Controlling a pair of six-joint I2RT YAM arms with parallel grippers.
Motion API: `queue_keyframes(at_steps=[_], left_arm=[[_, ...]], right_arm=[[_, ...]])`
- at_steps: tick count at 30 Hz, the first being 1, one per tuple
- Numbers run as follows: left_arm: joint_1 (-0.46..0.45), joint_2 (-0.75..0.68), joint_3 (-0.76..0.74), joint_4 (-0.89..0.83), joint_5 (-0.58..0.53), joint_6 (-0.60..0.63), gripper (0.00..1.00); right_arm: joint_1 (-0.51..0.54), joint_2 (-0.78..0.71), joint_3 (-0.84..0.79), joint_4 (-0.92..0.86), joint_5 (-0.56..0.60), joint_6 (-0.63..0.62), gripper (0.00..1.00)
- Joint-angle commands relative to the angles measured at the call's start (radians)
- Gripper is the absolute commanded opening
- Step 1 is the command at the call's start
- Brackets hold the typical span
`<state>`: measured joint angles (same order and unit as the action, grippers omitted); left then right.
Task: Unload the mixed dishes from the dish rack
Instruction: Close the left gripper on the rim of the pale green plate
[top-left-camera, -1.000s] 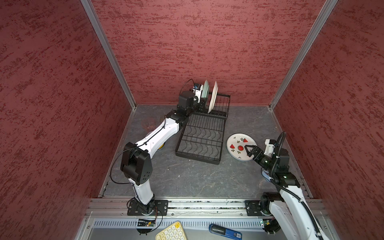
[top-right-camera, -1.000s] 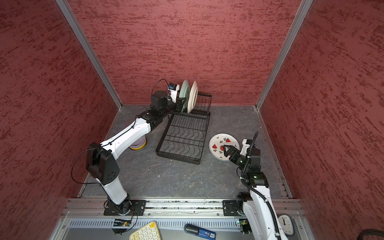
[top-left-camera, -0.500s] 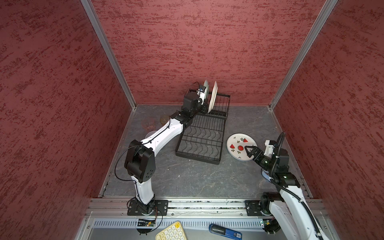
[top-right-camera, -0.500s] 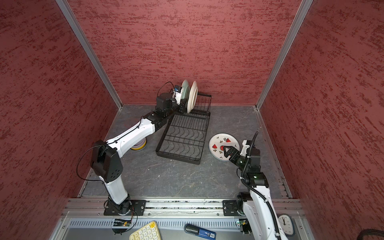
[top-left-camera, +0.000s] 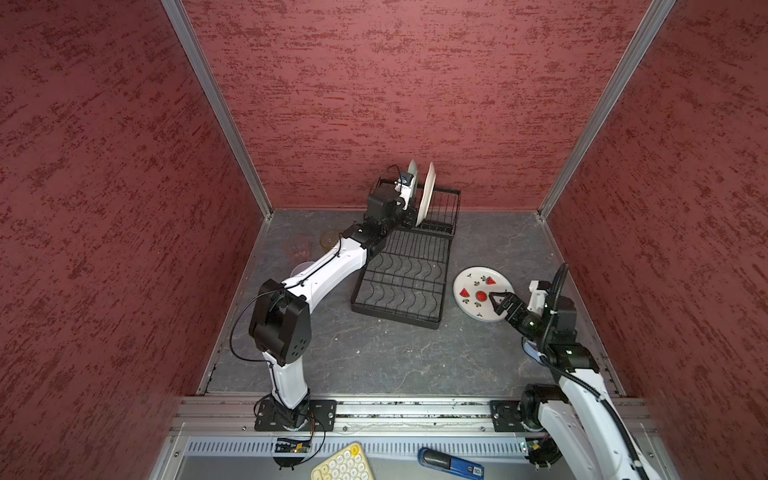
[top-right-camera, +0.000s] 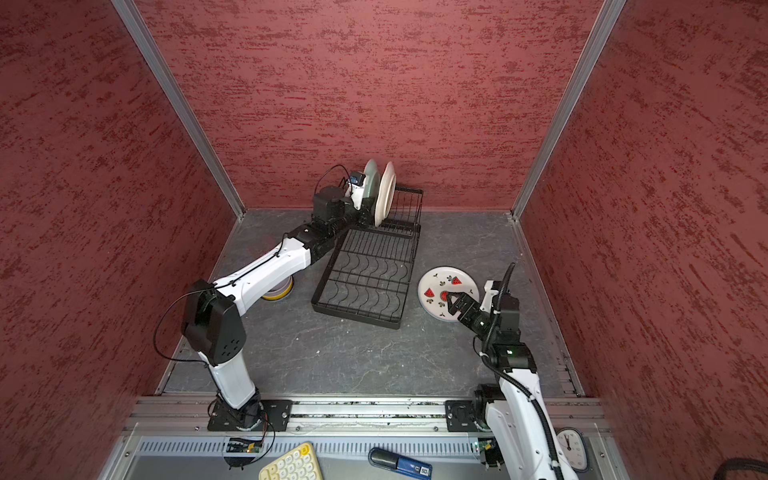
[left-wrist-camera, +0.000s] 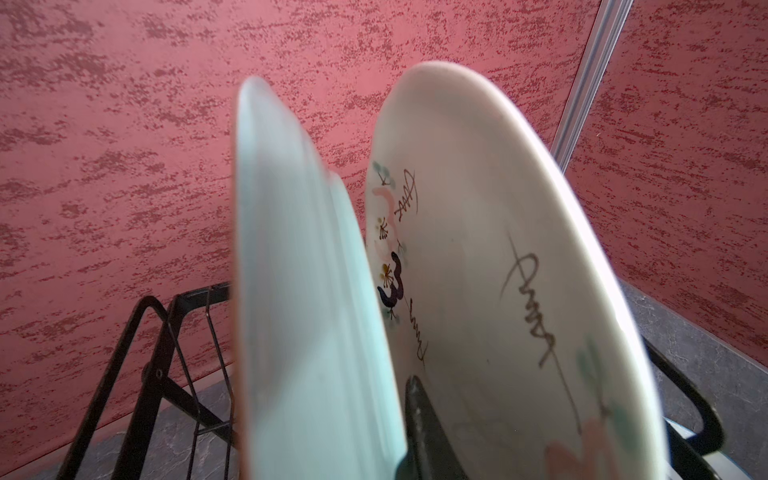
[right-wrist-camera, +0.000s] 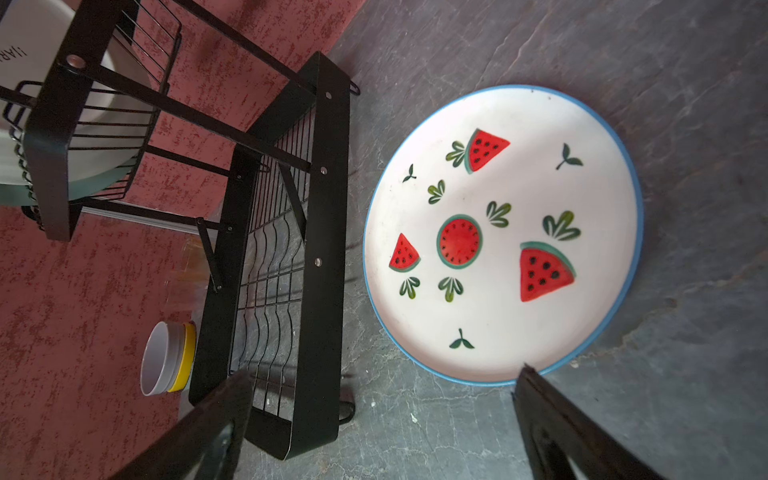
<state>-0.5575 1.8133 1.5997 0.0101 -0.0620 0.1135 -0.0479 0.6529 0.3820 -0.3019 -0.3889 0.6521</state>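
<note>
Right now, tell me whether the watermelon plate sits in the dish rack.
No, the watermelon plate lies flat on the table beside the dish rack, outside its frame.

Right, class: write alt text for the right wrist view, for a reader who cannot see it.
A white watermelon plate lies flat on the grey table, just ahead of the open right gripper. Beside it stands the black dish rack, plates upright in its raised basket; stacked bowls sit beyond.
</note>
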Motion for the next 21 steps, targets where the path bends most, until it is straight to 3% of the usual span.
queue_keyframes(at_steps=[1,6,14,21], left_arm=[[0.001,-0.032,0.000,0.049,-0.027,0.053,0.22],[-0.001,-0.025,-0.003,0.042,-0.020,0.049,0.19],[-0.002,-0.017,0.001,0.046,-0.012,0.048,0.00],[-0.002,-0.026,0.000,0.060,-0.026,0.054,0.00]], right_arm=[[-0.003,-0.001,-0.005,0.032,0.012,0.008,0.99],[-0.003,-0.009,-0.009,0.033,0.008,0.014,0.99],[-0.003,0.000,-0.011,0.037,0.012,0.015,0.99],[-0.002,0.023,-0.011,0.048,0.009,0.012,0.99]])
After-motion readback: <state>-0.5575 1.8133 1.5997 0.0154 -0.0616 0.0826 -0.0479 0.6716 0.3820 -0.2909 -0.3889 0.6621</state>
